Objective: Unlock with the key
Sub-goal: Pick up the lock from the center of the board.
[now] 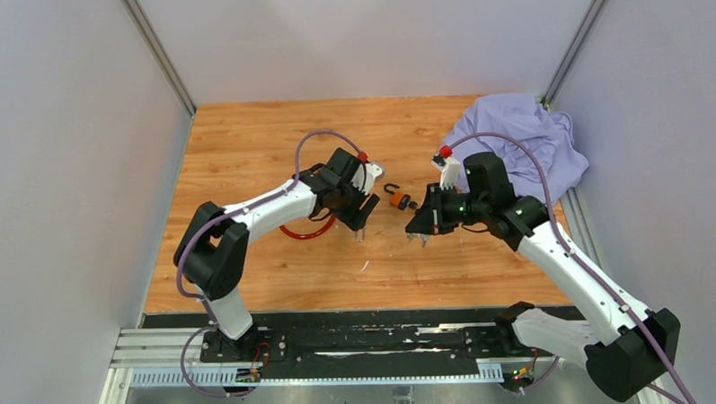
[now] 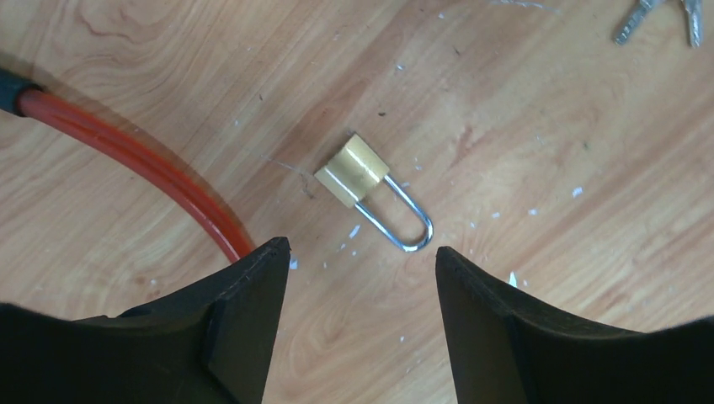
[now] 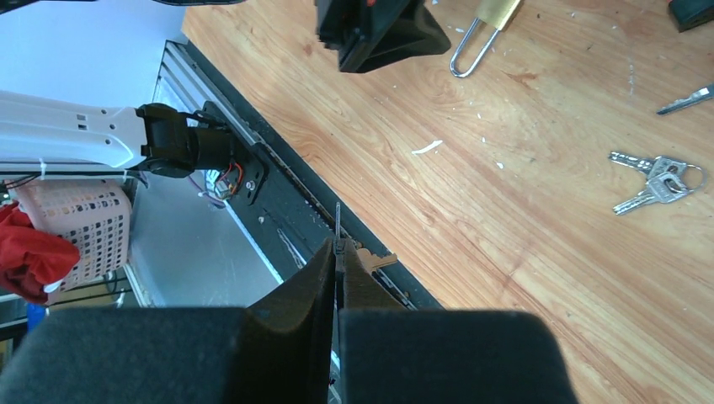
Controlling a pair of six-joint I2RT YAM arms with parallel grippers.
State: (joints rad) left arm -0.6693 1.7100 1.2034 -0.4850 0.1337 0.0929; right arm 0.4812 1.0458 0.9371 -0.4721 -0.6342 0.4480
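Directly ahead of the left tool point(image 2: 362, 250), which is standing spread around nothing, the brass padlock point(image 2: 358, 175) is lying flat on the table point(image 2: 556, 286), long axis slanting, shackle pointing back toward the gap; the right tool point(image 3: 338, 252), farther off, is pinching the key point(image 3: 375, 257), pressed together

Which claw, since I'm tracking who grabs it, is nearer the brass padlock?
Left. The left claw hovers open directly over the brass padlock; the right claw, pinching a key, sits apart to its right.
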